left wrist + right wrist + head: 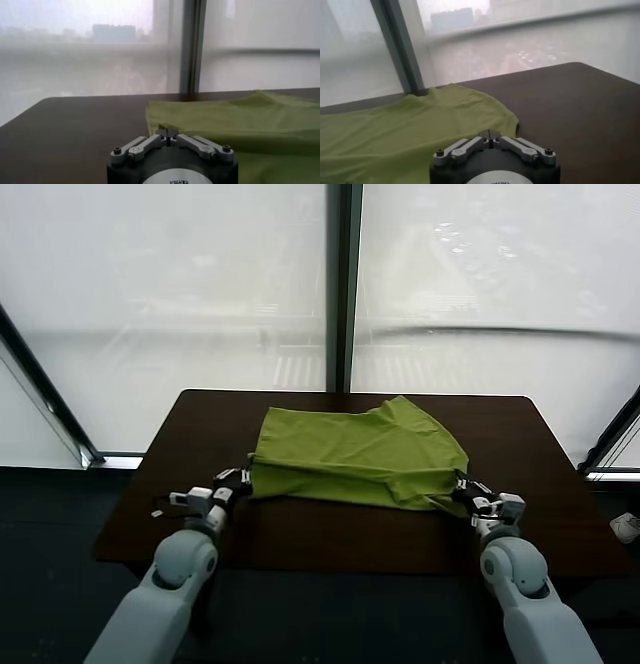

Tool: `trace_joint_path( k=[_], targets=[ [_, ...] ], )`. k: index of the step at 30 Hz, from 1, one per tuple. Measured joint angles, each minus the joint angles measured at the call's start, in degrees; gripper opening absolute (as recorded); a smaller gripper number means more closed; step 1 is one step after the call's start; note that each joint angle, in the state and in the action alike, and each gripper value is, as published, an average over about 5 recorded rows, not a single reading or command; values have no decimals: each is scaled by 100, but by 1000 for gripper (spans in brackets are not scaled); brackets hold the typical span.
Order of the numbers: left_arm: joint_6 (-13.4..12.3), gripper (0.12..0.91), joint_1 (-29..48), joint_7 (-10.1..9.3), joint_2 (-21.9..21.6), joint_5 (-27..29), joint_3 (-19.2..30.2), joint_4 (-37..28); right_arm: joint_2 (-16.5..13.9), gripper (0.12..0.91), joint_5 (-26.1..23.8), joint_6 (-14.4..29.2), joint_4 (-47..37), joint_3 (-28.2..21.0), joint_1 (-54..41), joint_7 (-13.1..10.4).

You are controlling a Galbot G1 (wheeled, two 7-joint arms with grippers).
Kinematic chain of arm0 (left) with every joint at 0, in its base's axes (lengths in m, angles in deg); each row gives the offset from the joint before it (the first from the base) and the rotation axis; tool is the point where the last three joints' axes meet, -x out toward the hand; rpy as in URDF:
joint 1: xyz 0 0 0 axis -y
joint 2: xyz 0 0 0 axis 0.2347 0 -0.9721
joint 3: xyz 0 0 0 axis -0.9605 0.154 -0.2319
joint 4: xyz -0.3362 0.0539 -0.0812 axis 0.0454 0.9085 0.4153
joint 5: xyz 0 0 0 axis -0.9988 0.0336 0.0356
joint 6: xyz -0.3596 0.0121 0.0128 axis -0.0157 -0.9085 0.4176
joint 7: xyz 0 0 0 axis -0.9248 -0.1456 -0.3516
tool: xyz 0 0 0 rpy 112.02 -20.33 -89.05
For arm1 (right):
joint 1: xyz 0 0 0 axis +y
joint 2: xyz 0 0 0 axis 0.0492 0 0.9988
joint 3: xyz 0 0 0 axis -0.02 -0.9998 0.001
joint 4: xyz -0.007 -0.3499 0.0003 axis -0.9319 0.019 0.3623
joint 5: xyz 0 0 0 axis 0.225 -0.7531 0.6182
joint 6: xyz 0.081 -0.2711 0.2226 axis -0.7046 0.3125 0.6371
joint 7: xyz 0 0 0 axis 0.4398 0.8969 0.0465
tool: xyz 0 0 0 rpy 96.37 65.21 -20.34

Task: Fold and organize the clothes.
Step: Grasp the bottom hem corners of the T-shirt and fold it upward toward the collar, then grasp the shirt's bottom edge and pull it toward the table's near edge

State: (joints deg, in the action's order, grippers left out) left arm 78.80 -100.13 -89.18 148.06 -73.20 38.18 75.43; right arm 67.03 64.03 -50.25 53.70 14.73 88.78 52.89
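Both arms reach up from my lower edge of the head view. My left tool (243,476) sits at the near left corner of the green T-shirt (355,452), and its wrist view shows the fingers (169,133) pressed together with cloth between them. My right tool (462,486) sits at the shirt's near right corner; its fingers (491,135) look drawn narrow, almost together, and I see fabric pinched there too. I see the shirt lying folded over on the dark desk (300,534), roughly at its middle, with the doubled edge toward me. Behind the desk stands a frosted window (180,294).
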Motion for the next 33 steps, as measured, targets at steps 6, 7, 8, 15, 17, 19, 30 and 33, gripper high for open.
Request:
trace_joint_path(
  k=[6,7,8,15,17,19,30,33],
  targets=[
    [4,282,33,-1,-26,66,20,-4,-27,555,-28,30,98,60,101,195],
    [-4,357,29,-5,-34,93,17,16,-49,612,-40,37,139,88,144,238],
    [-13,432,25,-8,-43,128,14,35,-75,668,-55,44,186,116,193,282],
    [225,845,-127,-154,-146,97,-80,259,-305,902,-367,8,625,283,644,465],
    [360,886,-270,-208,-174,-18,-135,425,-392,905,-481,-28,801,338,825,476],
    [440,903,-466,-231,-172,-60,-183,629,-484,907,-576,-43,989,393,1025,491],
    [461,907,-1216,-220,79,190,-260,1075,-718,906,-668,-114,1417,483,1758,580],
    [457,907,-1272,-217,106,199,-268,1095,-721,886,-659,-118,1423,489,1839,580]
  ],
)
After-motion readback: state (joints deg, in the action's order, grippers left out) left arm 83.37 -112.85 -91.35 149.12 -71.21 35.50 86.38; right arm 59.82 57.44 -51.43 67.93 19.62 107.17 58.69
